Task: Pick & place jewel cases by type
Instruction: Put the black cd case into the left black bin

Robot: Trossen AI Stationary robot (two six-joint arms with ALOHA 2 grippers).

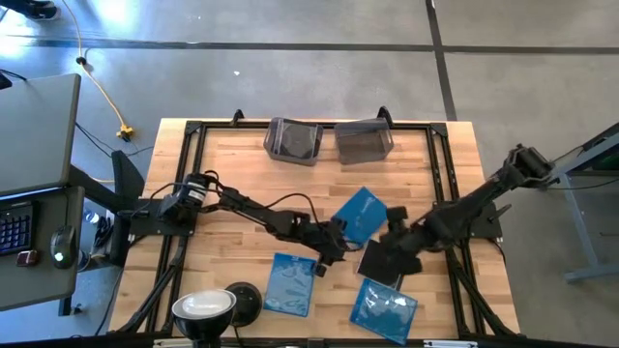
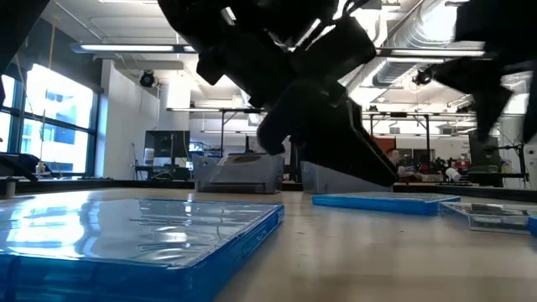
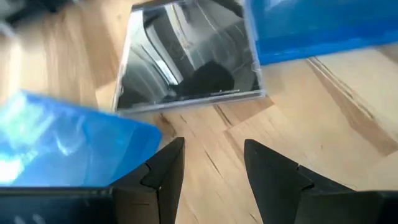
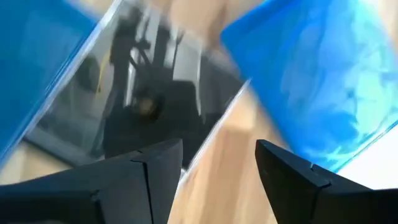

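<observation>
Three translucent blue jewel cases lie flat on the table: one in the middle [image 1: 363,215], one near the front [image 1: 290,282] and one at the front right [image 1: 384,309]. A dark case [image 1: 377,265] lies flat between them, partly under the right arm. My left gripper [image 1: 334,247] is open and hovers just left of the dark case [image 3: 186,56], with a blue case [image 3: 62,143] beside its finger. My right gripper [image 1: 395,240] is also open. It hovers over the far edge of the dark case [image 4: 137,106], with one finger above that edge and a blue case [image 4: 323,81] past the other.
Two smoky-grey bins [image 1: 293,141] [image 1: 364,141] stand side by side at the table's far edge. A white round lamp head [image 1: 205,309] and a dark disc [image 1: 244,296] sit at the near left edge. Bare wood lies between the bins and the cases.
</observation>
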